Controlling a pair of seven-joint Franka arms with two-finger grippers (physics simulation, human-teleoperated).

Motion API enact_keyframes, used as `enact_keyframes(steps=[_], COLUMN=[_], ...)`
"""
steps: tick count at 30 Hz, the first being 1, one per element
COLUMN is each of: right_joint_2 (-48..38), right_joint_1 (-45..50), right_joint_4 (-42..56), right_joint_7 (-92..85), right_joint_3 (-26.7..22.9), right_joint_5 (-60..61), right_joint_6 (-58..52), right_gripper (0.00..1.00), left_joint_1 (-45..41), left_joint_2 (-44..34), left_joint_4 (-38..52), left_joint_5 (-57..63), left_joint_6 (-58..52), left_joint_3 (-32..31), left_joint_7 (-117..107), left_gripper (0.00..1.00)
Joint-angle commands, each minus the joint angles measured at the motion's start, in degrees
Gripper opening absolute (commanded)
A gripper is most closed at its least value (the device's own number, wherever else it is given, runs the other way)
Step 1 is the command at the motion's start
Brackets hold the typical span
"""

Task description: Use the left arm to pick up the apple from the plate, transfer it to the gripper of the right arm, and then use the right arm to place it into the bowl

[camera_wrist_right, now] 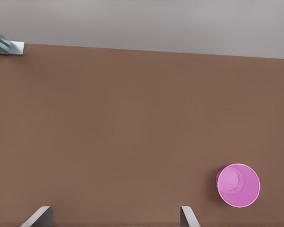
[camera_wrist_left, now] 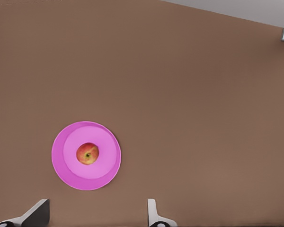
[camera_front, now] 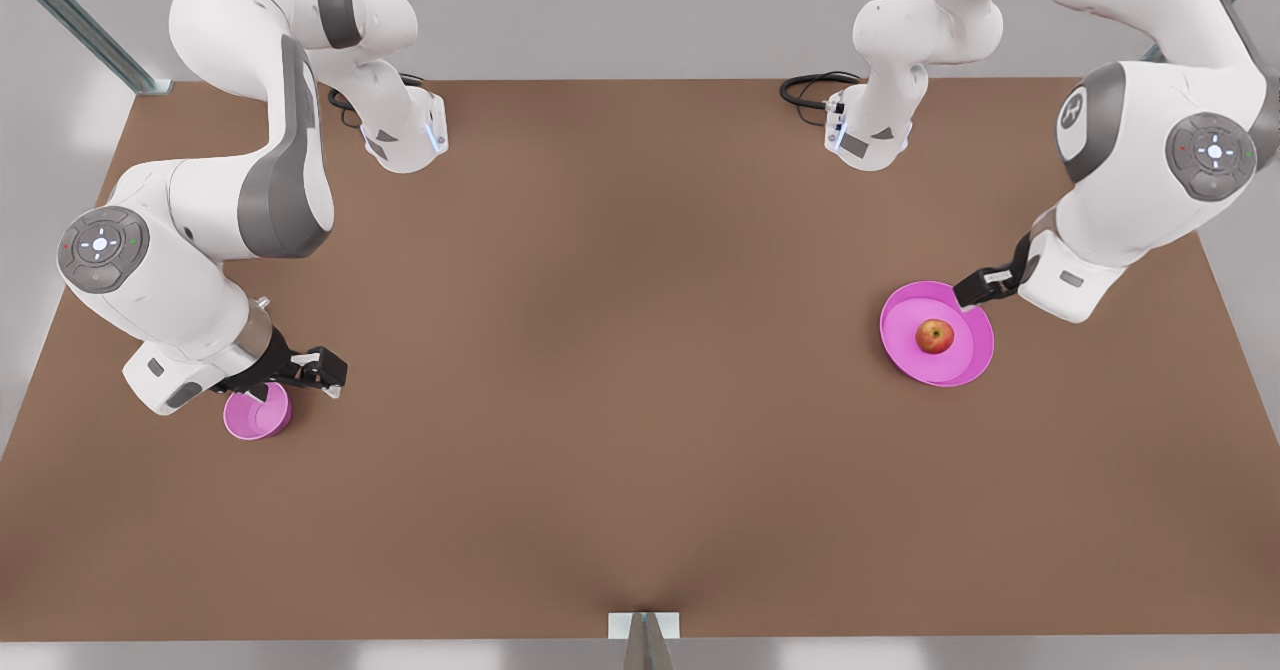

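Observation:
A small red apple lies in the middle of the wide pink plate on the front view's right. My left gripper hovers over the plate's far rim, open, its fingertips spread wide and holding nothing. On the front view's left stands the small deep pink bowl, which has nothing in it. My right gripper, on a silver collar, hangs open just above and beside the bowl.
The brown table stretches wide between the two arms. Both arm bases stand at the back edge, with black cables. A small metal bracket sits at the front edge.

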Motion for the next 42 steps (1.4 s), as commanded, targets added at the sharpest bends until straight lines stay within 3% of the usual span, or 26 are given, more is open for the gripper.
enact_keyframes(steps=[1, 2, 7, 10, 12, 22, 38, 42], right_joint_2=[-0.08, -0.08, -0.08, -0.08, -0.08, -0.26, -0.26, -0.26], right_joint_1=[0.0, 0.0, 0.0, 0.0, 0.18, 0.35, 0.44, 0.35], right_joint_4=[-0.04, 0.05, -0.04, -0.04, -0.04, -0.04, -0.22, -0.22], right_joint_7=[0.19, 0.19, 0.19, 0.19, 0.19, 0.72, 0.63, 0.45], right_joint_3=[-0.03, -0.03, -0.03, -0.03, -0.03, 0.06, 0.14, 0.14], right_joint_5=[0.04, 0.04, 0.04, 0.04, 0.04, -0.05, 0.22, 0.22], right_joint_6=[-0.02, -0.02, -0.02, -0.02, -0.02, -1.07, -1.69, -1.69], right_gripper=[1.0, 1.0, 1.0, 1.0, 1.0, 1.0, 1.0, 1.0], left_joint_1=[0.05, -0.12, 0.4, 0.32, 0.32, 0.58, 0.31, 0.4], left_joint_2=[0.23, 0.15, -1.61, -0.82, 0.76, 7.61, 11.92, 12.19], left_joint_4=[0.02, -0.86, -36.36, -44.89, -47.26, -50.78, -52.02, -51.93], left_joint_5=[-0.13, -0.22, -0.49, -0.57, -0.57, -0.49, -0.4, -0.4], left_joint_6=[0.68, 3.22, 43.74, 53.58, 57.63, 57.99, 58.87, 59.22], left_joint_3=[-0.05, 0.04, 4.26, 8.74, 9.79, 11.2, 12.61, 12.52], left_joint_7=[15.16, 15.08, 14.99, 20.87, 21.58, 24.39, 24.57, 24.57], left_gripper=[1.0, 1.0, 1.0, 1.0, 1.0, 1.0, 1.0, 0.82])
